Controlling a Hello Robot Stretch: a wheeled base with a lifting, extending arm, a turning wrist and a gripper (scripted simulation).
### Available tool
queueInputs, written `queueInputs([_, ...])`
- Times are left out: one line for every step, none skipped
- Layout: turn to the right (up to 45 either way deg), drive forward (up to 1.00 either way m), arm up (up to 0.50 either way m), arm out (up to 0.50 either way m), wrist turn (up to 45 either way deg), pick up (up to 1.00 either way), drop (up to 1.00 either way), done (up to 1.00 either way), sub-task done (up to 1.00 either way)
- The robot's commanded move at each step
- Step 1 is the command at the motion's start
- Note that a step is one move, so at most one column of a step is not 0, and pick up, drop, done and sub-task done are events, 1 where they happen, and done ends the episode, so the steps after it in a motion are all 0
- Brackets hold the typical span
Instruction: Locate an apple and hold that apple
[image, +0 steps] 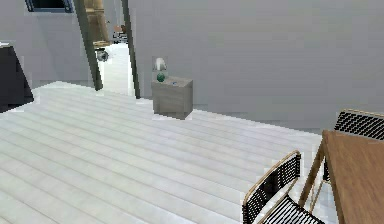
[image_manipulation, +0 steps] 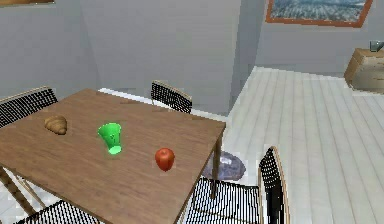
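Observation:
A small red apple (image_manipulation: 165, 158) lies on the wooden dining table (image_manipulation: 120, 190) in the arm side view, toward the table's right end. To its left on the same tabletop a bright green cup (image_manipulation: 110, 137) stands upright, and farther left sits a brown rounded lump (image_manipulation: 57, 125). In the forward view, a corner of the wooden table (image: 355, 175) shows at the lower right.
Black mesh chairs (image_manipulation: 172, 96) ring the table, one at its near right end (image_manipulation: 270, 185), others in the forward view (image: 275, 195). A grey box stand (image: 173, 96) with a small green-white object (image: 160, 69) stands by the wall near a doorway (image: 115, 45). Pale plank floor lies between.

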Motion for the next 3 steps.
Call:
queueInputs([0.0, 0.00, 0.50, 0.00, 0.0, 0.00, 0.00, 0.00, 0.00])
queueInputs([0.0, 0.00, 0.38, 0.00, 0.0, 0.00, 0.00, 0.00, 0.00])
queueInputs([0.0, 0.00, 0.00, 0.32, 0.0, 0.00, 0.00, 0.00, 0.00])
